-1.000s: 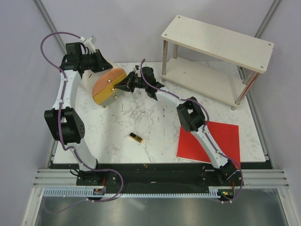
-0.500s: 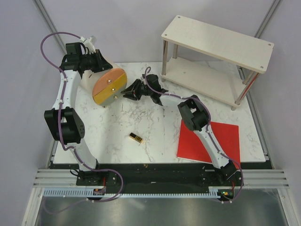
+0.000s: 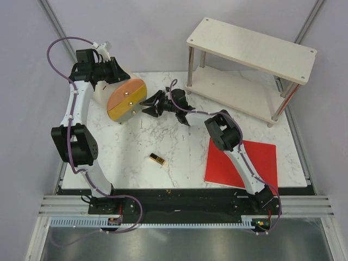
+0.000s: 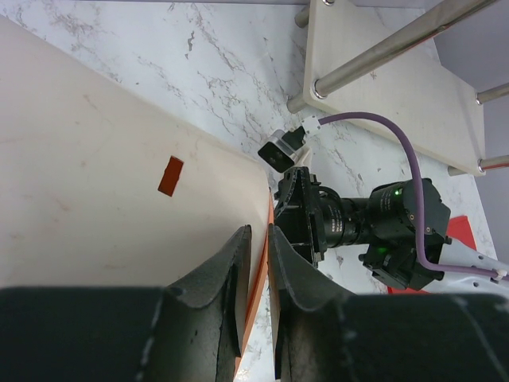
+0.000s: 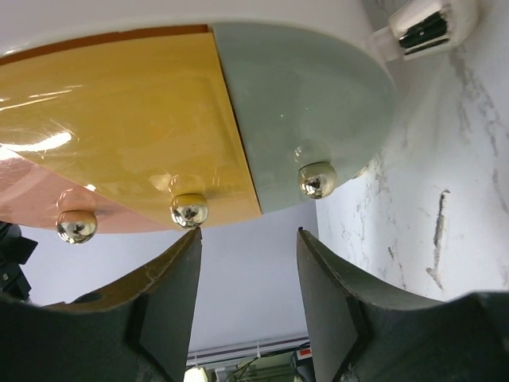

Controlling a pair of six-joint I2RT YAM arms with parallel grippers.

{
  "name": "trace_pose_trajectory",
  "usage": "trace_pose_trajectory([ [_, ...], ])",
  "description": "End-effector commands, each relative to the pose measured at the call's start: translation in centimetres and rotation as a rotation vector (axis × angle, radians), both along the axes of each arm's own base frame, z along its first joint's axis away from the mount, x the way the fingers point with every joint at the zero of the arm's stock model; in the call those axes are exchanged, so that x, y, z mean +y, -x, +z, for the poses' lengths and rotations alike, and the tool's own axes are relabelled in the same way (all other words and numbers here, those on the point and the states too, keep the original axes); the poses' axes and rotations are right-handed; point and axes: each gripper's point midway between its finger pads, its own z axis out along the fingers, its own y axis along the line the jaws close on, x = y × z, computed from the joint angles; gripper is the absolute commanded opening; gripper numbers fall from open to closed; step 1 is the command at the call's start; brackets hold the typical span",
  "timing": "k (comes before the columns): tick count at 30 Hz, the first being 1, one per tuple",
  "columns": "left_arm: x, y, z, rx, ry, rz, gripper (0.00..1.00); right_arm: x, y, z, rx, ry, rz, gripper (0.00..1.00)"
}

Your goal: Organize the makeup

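White marble table (image 3: pixel 125 157), grey walls (image 3: pixel 152 32). Left gripper (image 4: pixel 256 232) is clamped on the rim of the tilted orange-and-peach round-lidded case (image 3: pixel 126 99). Right gripper (image 5: pixel 248 235) is spread wide just beside its lid (no contact visible). Flat red sheet (image 3: pixel 261 160) and pale wooden two-tier shelf (image 3: pixel 250 49) sit at right. Gold-and-black lipstick (image 3: pixel 157 159) lies flat mid-table, well apart from both grippers.

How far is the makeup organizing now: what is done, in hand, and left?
Done: nothing visibly sorted. In hand: the left gripper clamps the rim of the round case; the open right gripper faces its gold knobs. Left: the lipstick lies loose on the table.
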Motion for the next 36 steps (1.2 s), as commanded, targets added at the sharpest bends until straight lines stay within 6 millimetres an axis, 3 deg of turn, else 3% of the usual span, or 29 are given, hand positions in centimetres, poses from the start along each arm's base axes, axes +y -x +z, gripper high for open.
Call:
trace_pose_trajectory([
  [1,2.1,4.1,-9.7,0.396,-0.062,0.083,0.25,1.7,0.6,2.2,-0.041,-0.057,0.031,0.58],
  [9,2.2,4.1,-9.6,0.394,-0.063,0.087,0.25,3.3,1.2,0.3,-0.01,-0.026,0.043,0.54],
  [21,2.1,4.1,-9.5,0.393,-0.057,0.084,0.25,3.5,0.3,-3.1,0.018,0.014,0.015,0.5],
  [36,2.1,4.2,-9.8,0.4,-0.058,0.084,0.25,4.3,-0.6,-4.8,0.04,0.017,0.004,0.48],
])
